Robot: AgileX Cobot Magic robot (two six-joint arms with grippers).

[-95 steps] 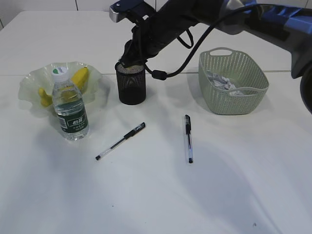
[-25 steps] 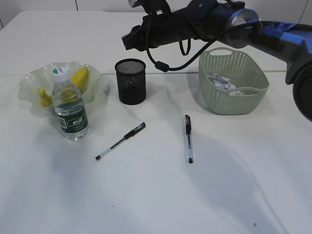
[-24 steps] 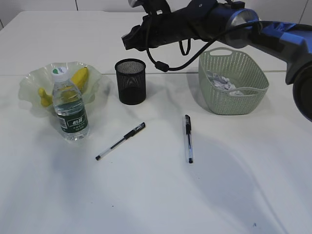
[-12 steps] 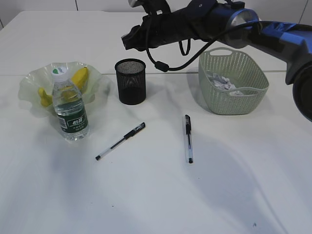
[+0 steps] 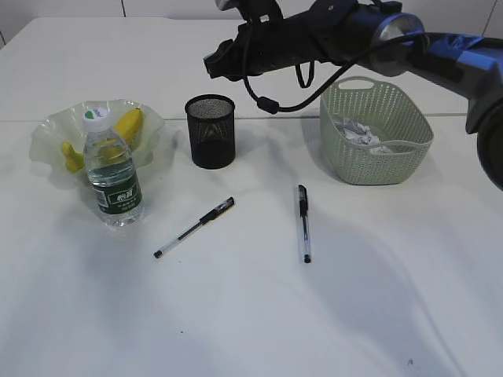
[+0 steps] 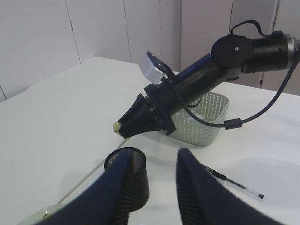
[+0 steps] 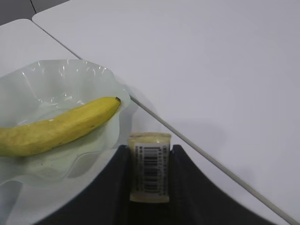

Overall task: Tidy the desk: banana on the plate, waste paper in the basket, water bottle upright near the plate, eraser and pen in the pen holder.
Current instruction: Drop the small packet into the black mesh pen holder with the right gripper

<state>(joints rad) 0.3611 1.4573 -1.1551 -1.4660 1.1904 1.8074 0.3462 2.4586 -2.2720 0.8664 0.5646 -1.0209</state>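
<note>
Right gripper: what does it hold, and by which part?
The right gripper holds the eraser, pinched by its two long sides, with the far end sticking out.

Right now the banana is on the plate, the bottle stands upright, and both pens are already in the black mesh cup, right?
Not quite. The exterior view shows both pens lying on the table, outside the black mesh cup. The banana is on the plate and the bottle stands upright.

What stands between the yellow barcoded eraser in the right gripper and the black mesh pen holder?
Nothing visible: only air separates the yellow eraser in the right gripper from the black mesh pen holder's open top.
</note>
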